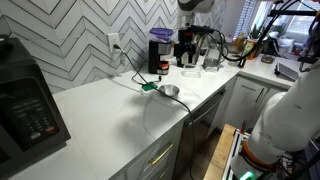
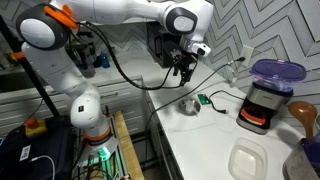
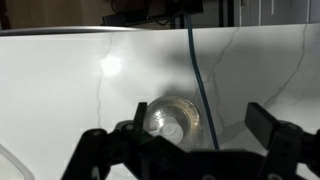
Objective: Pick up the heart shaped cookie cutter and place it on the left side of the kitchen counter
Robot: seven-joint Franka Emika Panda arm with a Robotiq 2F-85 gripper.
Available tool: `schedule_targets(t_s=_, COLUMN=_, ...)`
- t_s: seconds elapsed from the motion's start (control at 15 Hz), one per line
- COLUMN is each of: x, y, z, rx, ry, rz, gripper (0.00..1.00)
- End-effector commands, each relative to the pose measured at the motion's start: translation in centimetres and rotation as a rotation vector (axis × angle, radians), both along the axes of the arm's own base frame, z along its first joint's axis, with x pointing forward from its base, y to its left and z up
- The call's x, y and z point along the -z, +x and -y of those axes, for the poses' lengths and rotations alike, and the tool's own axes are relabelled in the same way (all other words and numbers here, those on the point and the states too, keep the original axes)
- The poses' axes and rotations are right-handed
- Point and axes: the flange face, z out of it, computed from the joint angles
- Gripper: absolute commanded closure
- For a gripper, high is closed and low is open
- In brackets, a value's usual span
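My gripper (image 2: 183, 68) hangs open and empty a short way above the white kitchen counter (image 2: 205, 140), just over a shiny round metal bowl (image 2: 188, 104). In the wrist view the bowl (image 3: 170, 115) lies between and below the two spread black fingers (image 3: 198, 118). A small green item (image 2: 204, 99) sits right beside the bowl and also shows in an exterior view (image 1: 148, 87). The red-orange heart shaped cookie cutter does not show clearly in any view.
A dark cable (image 3: 195, 75) runs across the counter past the bowl. A black microwave (image 1: 25, 105) stands at one end. A purple-lidded appliance (image 2: 268, 95) and a white container (image 2: 248, 158) stand near the bowl. The coffee machine sits against the wall.
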Motion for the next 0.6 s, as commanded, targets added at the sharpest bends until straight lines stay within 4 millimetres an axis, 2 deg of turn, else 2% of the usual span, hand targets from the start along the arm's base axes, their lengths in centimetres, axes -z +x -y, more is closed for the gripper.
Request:
schedule_targets(t_s=0.0, x=2.5, y=0.4, z=1.1, rx=0.048, ry=-0.002, rz=-0.028, gripper=0.0)
schedule_targets(t_s=0.2, x=4.1, y=1.2, z=2.5, rx=0.109, ry=-0.005, rz=-0.035, gripper=0.0)
schedule_targets(t_s=0.27, x=3.1, y=1.1, z=1.7, rx=0.066, ry=-0.008, rz=-0.027, gripper=0.0)
schedule_targets(t_s=0.53, x=3.3, y=1.7, z=1.5, rx=0.073, ry=-0.025, rz=0.003, gripper=0.0)
